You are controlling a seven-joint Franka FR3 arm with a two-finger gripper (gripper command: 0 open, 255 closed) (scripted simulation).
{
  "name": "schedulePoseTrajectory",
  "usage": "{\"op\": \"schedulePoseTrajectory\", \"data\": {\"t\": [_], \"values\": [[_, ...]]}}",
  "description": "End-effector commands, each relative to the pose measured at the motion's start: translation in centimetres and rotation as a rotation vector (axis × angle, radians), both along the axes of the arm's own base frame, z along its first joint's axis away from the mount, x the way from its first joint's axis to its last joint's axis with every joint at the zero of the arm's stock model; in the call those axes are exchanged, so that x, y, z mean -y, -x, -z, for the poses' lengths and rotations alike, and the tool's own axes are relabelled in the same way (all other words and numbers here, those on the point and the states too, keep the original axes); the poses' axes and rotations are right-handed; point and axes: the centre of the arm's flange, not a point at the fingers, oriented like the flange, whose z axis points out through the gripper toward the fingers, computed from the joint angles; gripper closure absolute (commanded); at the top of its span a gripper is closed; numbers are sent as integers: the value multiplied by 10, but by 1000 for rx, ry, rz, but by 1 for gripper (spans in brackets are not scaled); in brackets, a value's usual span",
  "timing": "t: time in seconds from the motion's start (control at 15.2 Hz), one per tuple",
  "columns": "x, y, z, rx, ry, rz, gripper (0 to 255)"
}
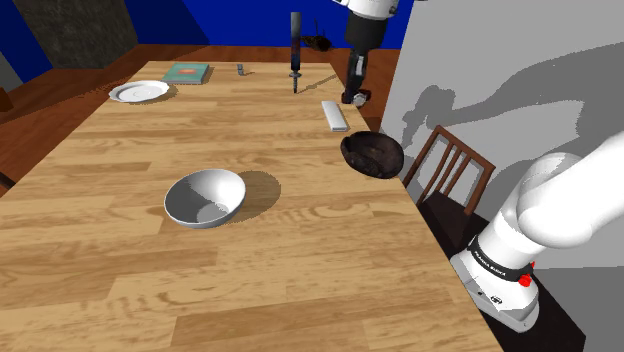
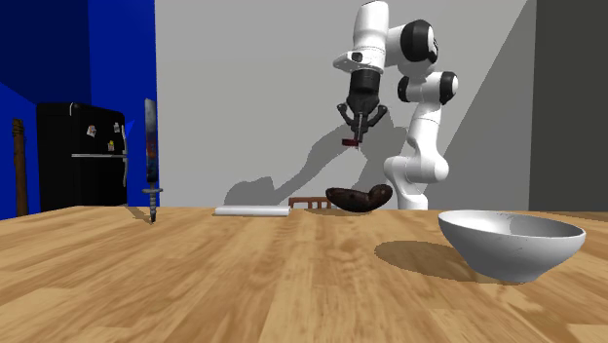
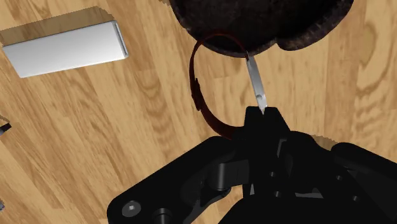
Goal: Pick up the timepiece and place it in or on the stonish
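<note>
Both fingers of the gripper (image 2: pixel 357 134) were clamped on a red-strapped wristwatch (image 3: pixel 198 95), held in the air above the dark rough bowl (image 1: pixel 372 153) at the wooden table (image 1: pixel 120 250) edge; a pale flat block (image 1: pixel 333 116) lay nearby; a white bowl (image 1: pixel 205 196) sat well apart.

Our wooden table (image 1: pixel 300 270)
We see a white bowl (image 1: pixel 205 197) in the middle, a dark bowl (image 1: pixel 372 153) at one edge.

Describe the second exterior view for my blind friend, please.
A white robot arm holds a small red watch in its black fingers high above a dark bowl at a wooden table's far edge. A white bowl sits nearer, right.
</note>
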Motion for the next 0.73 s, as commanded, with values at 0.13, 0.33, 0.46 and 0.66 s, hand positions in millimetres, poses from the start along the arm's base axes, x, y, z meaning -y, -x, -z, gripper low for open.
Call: {"op": "schedulePoseTrajectory", "data": {"t": [0.13,0.33,0.46,0.66], "values": [[37,39,-5,0,-1,-1,255],[43,45,5,0,-1,-1,255],[43,45,15,0,-1,-1,255],[43,45,31,0,-1,-1,255]]}}
